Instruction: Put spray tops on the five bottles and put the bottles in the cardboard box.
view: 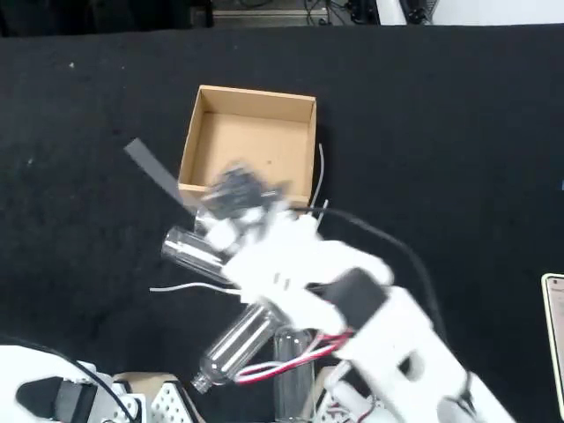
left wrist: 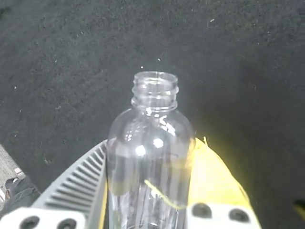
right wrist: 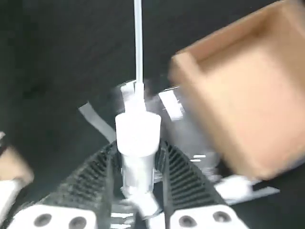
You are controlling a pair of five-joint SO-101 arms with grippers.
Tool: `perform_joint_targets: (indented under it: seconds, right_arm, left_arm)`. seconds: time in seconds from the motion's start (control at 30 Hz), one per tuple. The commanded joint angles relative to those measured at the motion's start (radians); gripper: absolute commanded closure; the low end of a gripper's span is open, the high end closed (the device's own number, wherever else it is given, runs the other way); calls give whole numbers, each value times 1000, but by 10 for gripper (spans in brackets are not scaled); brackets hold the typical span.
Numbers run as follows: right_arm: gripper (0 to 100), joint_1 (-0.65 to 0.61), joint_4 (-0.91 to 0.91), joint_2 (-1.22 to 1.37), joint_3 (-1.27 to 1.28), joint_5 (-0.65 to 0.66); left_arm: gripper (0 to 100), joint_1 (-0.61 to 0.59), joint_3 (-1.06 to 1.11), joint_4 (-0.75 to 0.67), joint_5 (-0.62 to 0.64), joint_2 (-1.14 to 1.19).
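**Capping barely begun, box empty**

The left gripper [left wrist: 153,145] clamps a clear, capless bottle [left wrist: 151,119]. Another bare bottle [view: 240,339] lies on the table. The right gripper [right wrist: 138,145] pinches a white spray top [right wrist: 138,129] beside the cardboard box [view: 251,93], which holds no bottles.
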Motion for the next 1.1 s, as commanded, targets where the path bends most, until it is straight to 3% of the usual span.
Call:
perform_joint_targets:
  seconds: [0.0, 0.2, 0.43, 0.57, 0.73, 0.93, 1.07]
  right_arm:
    - [986, 224, 51, -105, -18, 38]
    - [986, 621, 100, -71, -18, 55]
    - [986, 1031, 55, 170, -16, 120]
    - [986, 1229, -43, 366, -24, 64]
    - [980, 1313, -104, 567, -24, -104]
    - [811, 1298, -112, 680, -42, -431]
    - [743, 1232, -46, 680, -97, -341]
  left_arm:
    - [909, 70, 188, 9, 12, -288]
    - [909, 245, 602, -20, 12, -635]
    - [909, 533, 1279, -336, 6, -970]
    - [910, 707, 1600, -551, 11, -1111]
    - [910, 869, 1854, -783, 15, -1264]
    - [910, 969, 2000, -908, 97, -1364]
    - [910, 972, 2052, -961, 222, -1361]
